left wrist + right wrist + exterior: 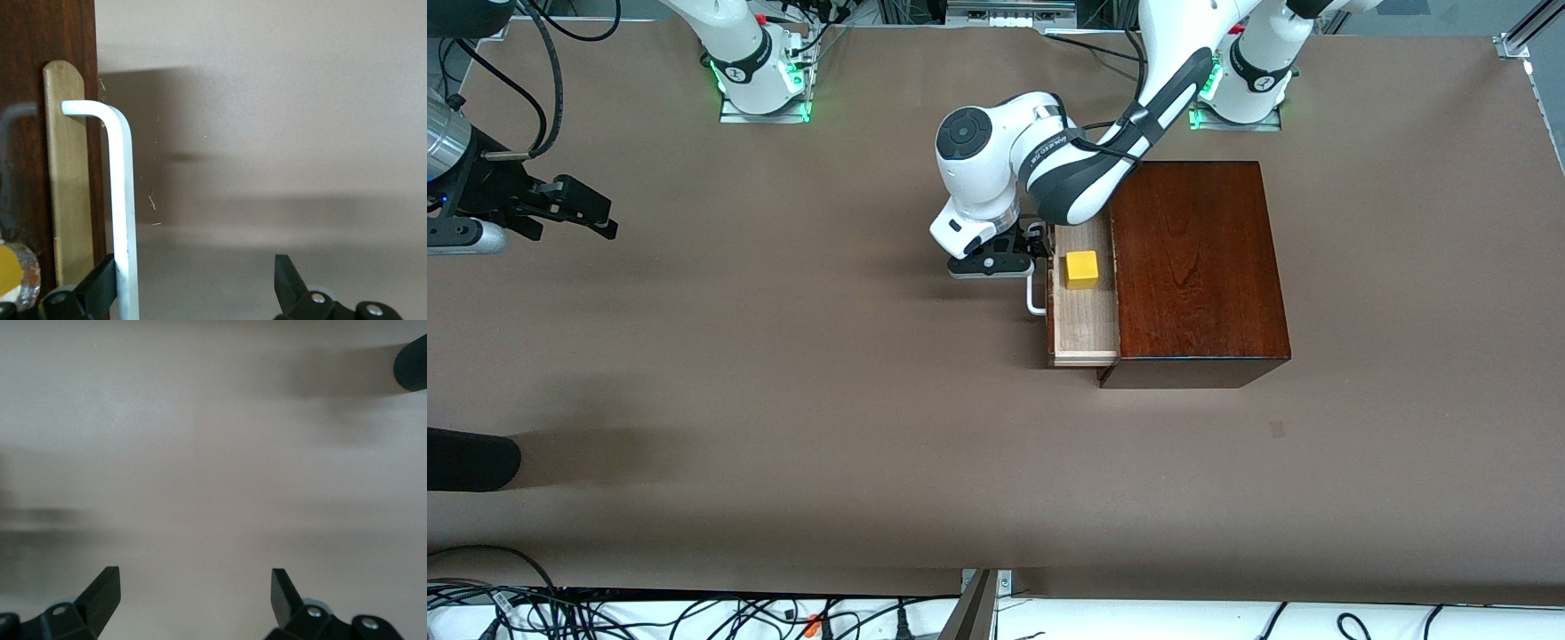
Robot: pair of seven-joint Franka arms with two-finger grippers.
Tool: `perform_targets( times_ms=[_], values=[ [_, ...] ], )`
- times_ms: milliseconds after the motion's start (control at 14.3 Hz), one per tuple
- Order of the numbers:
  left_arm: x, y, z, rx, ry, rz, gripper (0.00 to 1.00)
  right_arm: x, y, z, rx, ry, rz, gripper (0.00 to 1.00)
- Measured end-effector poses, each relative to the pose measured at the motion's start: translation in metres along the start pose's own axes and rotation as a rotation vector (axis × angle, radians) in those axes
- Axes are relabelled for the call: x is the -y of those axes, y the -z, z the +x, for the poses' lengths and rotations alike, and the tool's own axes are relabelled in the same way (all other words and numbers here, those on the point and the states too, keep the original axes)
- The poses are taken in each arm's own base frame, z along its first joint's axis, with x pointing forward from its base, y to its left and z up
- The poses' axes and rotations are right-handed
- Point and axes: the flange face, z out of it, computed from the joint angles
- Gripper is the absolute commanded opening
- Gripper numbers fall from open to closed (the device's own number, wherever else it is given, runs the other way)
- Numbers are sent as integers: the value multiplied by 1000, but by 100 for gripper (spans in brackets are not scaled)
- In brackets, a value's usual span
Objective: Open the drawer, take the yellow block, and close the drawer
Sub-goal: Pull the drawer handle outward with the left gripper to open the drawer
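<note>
A: Drawer status?
B: Drawer (1086, 307) pulled partway out of dark reddish-brown wooden box (1196, 262), sliding toward the right arm's end of the table. Pale wood interior exposed. White U-shaped handle (1035, 293) on the front.

A: Block?
B: Yellow block (1081, 269), small plain cube, sitting in the drawer, on the floor of it, in the half farther from the front camera. Not touching the box body as far as visible.

A: Left claw?
B: Left gripper (1024, 253) right at the handle. Wrist view: fingers spread wide, one finger (100, 283) against the white bar (120, 200), the other well clear. Nothing clamped.

A: Right?
B: Right gripper (600, 218) waiting near the table edge at the right arm's end, fingers (100, 593) apart, holding nothing.

A: Room to move?
B: Bare brown table (827, 400) in front of the drawer. Box set toward the left arm's end, well in from the table edges.
</note>
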Motion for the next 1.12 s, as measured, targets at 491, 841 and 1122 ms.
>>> perform_targets(
  times_ms=[491,841,1122],
  values=[
    [-12,4,-5,-9,-4,-55,100,0,0,0,0,0,0,100],
    [-22,8,-7,-11,-6,-79,100,0,0,0,0,0,0,100],
    [-29,41,0,-20,5,-119,100,0,0,0,0,0,0,100]
  ],
)
